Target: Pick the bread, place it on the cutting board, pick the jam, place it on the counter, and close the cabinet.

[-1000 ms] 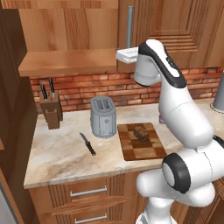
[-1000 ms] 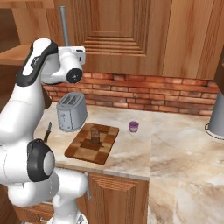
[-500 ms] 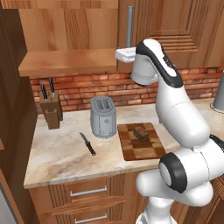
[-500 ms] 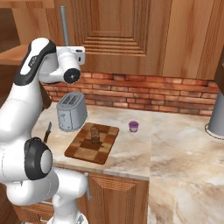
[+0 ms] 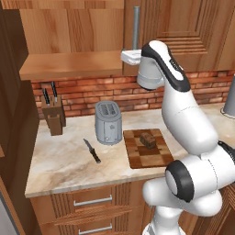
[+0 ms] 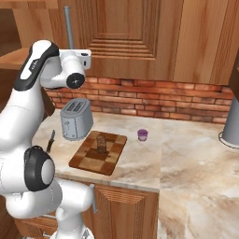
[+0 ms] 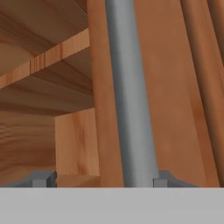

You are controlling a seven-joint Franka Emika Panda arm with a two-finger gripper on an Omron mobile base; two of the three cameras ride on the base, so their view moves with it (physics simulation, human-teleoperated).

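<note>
My gripper (image 7: 101, 179) is up at the cabinet (image 5: 69, 41), and its fingertips (image 7: 43, 178) stand on either side of the grey bar handle (image 7: 131, 87); the jaws are open, with a gap on the left. From the base the hand (image 5: 129, 56) sits at the foot of the handle (image 5: 136, 25), beside the open shelf (image 5: 69, 65). The bread (image 5: 148, 139) lies on the cutting board (image 5: 142, 158). The purple jam (image 6: 143, 135) stands on the counter (image 6: 196, 154), right of the board (image 6: 88, 161).
A steel toaster (image 5: 108, 122) stands left of the board, with a knife (image 5: 92, 150) on the counter and a knife block (image 5: 54, 114) by the brick wall. A grey metal vessel (image 6: 231, 128) stands at the far right. A dark wooden panel (image 5: 11, 114) stands at the left.
The hand has edged slightly left toward the handle. Bread, jam and board have not moved.
</note>
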